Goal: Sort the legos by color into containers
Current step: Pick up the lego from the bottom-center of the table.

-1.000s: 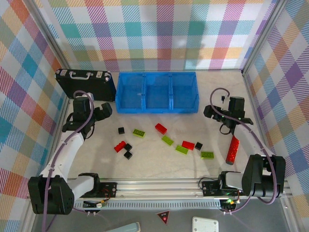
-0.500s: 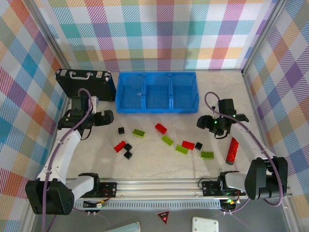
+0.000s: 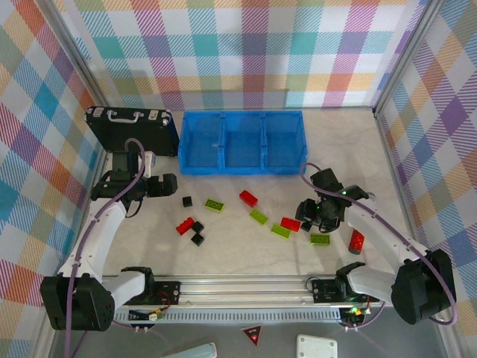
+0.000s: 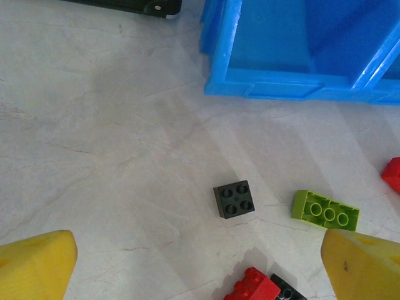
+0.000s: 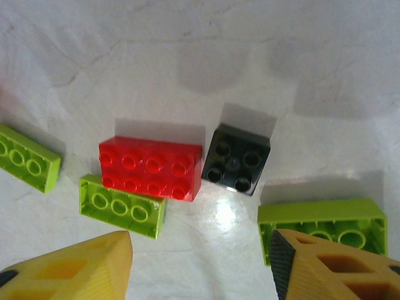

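Because the red brick [image 5: 150,167], the black cube [image 5: 237,159] and two lime-green bricks [image 5: 122,206] lie packed together just below the right gripper [image 5: 200,275], the main danger here is a mixed or failed pick. Its fingers stand apart with nothing between them, and if they come down a little off centre they could pinch the red one together with its green neighbour, which seems to touch it, or push the cube away. A tilted brick could also slip out on the way to the blue bin [image 3: 242,170]. The left gripper [image 4: 200,269] is spread wide and holds nothing; for it the risk is smaller, I think, since the lone black cube [image 4: 234,199] has free table around it. The right wrist view gives the studs and the narrow gaps in the cluster, which from above are too small to judge. The top view gives instead the whole layout: all legos on the table in front of the bin, its three compartments, and the black briefcase [image 3: 130,127] beside it.
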Controlling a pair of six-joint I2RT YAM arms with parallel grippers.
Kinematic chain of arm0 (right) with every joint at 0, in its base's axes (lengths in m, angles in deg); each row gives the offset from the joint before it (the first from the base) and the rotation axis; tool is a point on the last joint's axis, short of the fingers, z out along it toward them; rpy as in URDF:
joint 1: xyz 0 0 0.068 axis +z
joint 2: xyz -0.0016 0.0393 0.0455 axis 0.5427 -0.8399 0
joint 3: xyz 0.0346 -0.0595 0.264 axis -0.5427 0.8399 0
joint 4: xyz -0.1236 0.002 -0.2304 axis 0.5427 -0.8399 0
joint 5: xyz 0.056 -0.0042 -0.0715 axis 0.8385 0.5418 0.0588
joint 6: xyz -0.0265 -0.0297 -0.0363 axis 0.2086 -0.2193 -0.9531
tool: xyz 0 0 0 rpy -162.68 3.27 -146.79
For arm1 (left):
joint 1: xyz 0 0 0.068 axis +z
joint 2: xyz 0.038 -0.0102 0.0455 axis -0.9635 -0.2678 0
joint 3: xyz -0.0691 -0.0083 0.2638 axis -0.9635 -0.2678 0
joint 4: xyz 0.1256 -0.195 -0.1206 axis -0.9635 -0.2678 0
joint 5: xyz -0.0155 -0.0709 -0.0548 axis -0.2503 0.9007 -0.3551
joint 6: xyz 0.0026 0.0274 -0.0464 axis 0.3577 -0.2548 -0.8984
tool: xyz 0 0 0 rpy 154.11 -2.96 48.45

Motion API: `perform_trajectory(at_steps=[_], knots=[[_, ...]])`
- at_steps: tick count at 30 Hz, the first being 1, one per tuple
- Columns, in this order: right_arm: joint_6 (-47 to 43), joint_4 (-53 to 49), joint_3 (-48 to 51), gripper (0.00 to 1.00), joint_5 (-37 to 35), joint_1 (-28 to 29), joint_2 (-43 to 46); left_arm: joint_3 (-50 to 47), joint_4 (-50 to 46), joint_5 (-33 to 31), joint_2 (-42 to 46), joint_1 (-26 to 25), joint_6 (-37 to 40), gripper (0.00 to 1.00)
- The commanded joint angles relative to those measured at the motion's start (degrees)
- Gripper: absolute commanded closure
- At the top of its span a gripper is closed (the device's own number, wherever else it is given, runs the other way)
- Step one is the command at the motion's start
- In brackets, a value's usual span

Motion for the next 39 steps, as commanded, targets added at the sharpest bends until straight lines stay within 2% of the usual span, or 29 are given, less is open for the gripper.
perform_trajectory(at_steps=[1, 6, 15, 23, 39], knots=[[6.58, -3.41, -0.45, 0.38, -3.11, 3.35, -1.24, 0.34, 0.63, 1.68, 0.69, -0.05, 1.14, 0.01], [12.53, -3.78, -2.92, 0.36, -6.8, 9.83, -4.72, 0.43, 0.71, 2.85, 0.84, -0.04, 1.16, 0.01], [19.44, -3.07, -8.12, 0.27, -12.71, 16.37, -14.21, 0.6, 0.8, 2.75, 0.58, -0.03, 1.48, 0.02], [22.22, -0.91, -9.04, 0.21, -13.21, 18.53, -19.21, 0.68, 0.5, 2.03, 0.45, 0.02, 1.82, 0.02], [21.28, 2.48, -9.5, 0.18, -12.95, 19.06, -24.21, 0.55, 0.76, 0.88, 1.95, 0.03, 2.04, 0.03]])
